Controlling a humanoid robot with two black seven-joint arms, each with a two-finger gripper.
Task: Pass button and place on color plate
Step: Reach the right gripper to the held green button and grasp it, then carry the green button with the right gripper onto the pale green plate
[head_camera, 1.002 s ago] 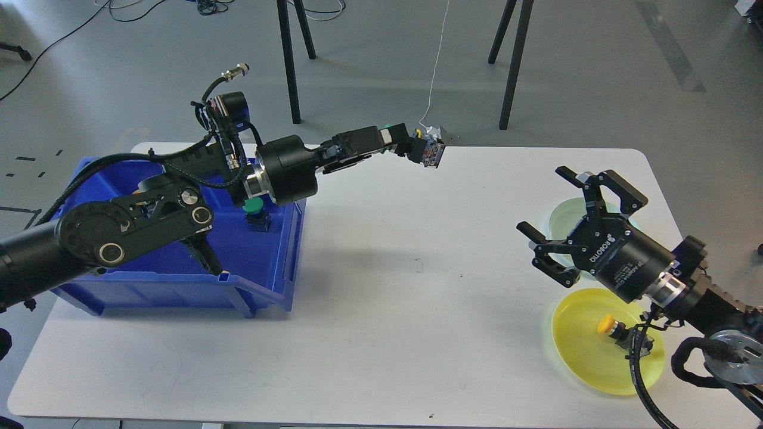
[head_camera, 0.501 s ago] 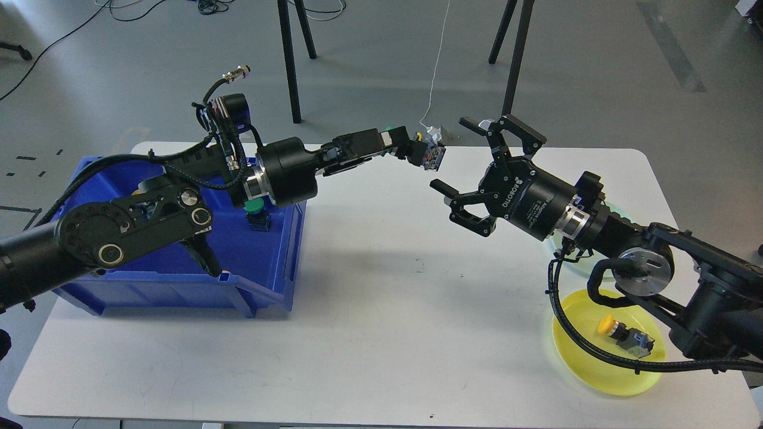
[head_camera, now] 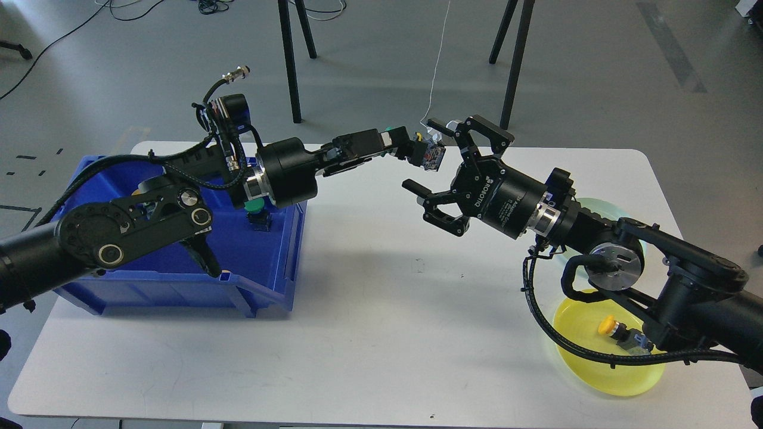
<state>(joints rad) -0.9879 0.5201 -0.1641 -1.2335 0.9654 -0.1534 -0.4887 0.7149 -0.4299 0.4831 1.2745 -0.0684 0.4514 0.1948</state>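
My left gripper is shut on a button with a dark body and holds it in the air above the table's far middle. My right gripper is open, its fingers spread around the held button without closing on it. A green button lies in the blue bin. A yellow button lies on the yellow plate at the right front. A pale green plate is mostly hidden behind my right arm.
The white table holds the bin at the left and the plates at the right. Black stand legs and a white cord are on the floor behind the table.
My right arm has swung left from above the plates to the held button, with its gripper open. My left arm has held almost still with the button.
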